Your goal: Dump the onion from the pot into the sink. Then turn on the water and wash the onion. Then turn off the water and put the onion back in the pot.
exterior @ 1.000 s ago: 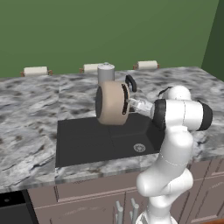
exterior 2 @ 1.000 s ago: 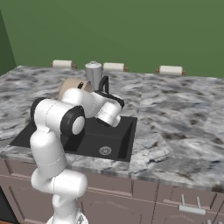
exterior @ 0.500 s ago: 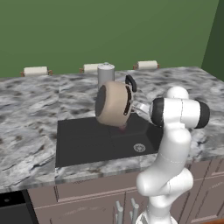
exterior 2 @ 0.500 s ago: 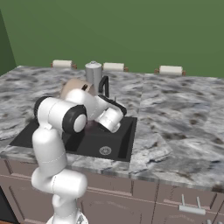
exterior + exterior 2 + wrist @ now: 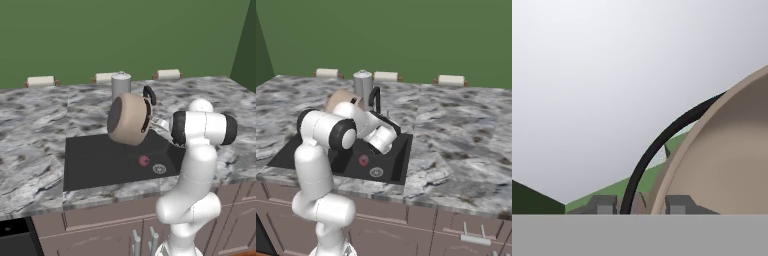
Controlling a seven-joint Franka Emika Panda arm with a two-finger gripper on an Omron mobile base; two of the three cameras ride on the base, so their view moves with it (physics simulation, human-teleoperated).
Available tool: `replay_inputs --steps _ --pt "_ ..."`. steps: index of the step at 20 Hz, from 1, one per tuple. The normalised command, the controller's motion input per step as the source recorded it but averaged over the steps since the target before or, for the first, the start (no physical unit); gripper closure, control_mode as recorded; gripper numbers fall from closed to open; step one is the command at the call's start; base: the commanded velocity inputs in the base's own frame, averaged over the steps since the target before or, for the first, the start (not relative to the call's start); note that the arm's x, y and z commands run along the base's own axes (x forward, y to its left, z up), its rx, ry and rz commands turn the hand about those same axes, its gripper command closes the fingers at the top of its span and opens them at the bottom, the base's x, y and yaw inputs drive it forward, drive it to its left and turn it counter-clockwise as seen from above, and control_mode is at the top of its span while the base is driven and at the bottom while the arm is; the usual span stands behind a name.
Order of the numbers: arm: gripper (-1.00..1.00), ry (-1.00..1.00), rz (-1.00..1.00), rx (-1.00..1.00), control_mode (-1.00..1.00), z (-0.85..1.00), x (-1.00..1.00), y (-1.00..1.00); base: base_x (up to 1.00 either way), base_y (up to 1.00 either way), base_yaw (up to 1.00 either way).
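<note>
gripper (image 5: 156,123) clamped on pot (image 5: 129,119) rim, pot tipped over sink (image 5: 95,161) | onion (image 5: 144,160) on basin floor by drain | 1 small, firm ball; likely rolls: pinch across middle

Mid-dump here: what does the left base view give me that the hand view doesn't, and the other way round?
Left base view: the onion lying on the sink floor near the drain, out of the pot, which hangs tipped on its side above the basin with its underside toward the camera. Hand view: the pot's bare beige inside wall and the curved handle just past its rim. Both show the pot gripped at its rim by the gripper.
</note>
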Motion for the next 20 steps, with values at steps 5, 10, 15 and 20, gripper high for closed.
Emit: replay_inputs --steps 5,10,15,20 --pt "1.00 -0.16 0.02 -0.01 -1.00 0.18 -0.56 0.51 0.00 0.00 0.00" --pt "1.00 -0.19 0.00 -0.09 -1.00 0.29 -0.48 0.46 0.00 0.00 0.00" --pt "1.00 -0.22 0.00 -0.18 -1.00 0.55 -0.32 0.27 0.00 0.00 0.00" --pt "1.00 -0.19 -0.01 -0.22 -1.00 0.55 -0.45 0.17 0.00 0.00 0.00"
